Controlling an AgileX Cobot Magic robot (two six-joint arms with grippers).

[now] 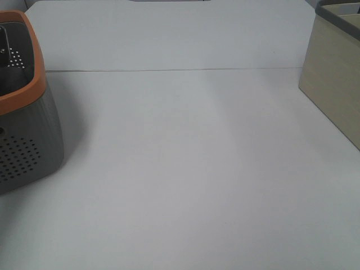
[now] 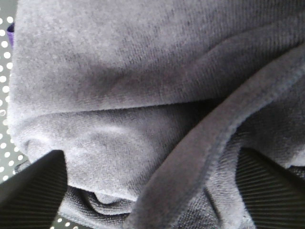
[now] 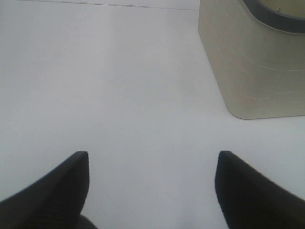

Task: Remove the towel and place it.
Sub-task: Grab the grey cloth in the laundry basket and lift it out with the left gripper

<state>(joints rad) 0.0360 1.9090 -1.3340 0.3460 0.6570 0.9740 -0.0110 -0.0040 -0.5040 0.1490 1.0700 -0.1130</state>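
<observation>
The towel (image 2: pixel 143 71), dark charcoal plush in soft folds, fills the left wrist view, with a hemmed edge running across it. My left gripper (image 2: pixel 150 151) is down on it, and its two ribbed fingers (image 2: pixel 33 191) stand wide apart with folds of towel bulging between them, so it is open. A strip of the grey perforated basket wall (image 2: pixel 5 62) shows beside the towel. In the exterior high view the basket (image 1: pixel 25 135) with its orange rim stands at the left edge, and neither the towel nor a gripper is clear there. My right gripper (image 3: pixel 153 153) hangs open over bare table.
A beige container (image 1: pixel 332 95) with a dark grey rim stands at the right edge of the white table (image 1: pixel 180 169); it also shows beyond my right gripper as the beige container (image 3: pixel 257 62). A thin seam (image 1: pixel 169 70) crosses the table at the back.
</observation>
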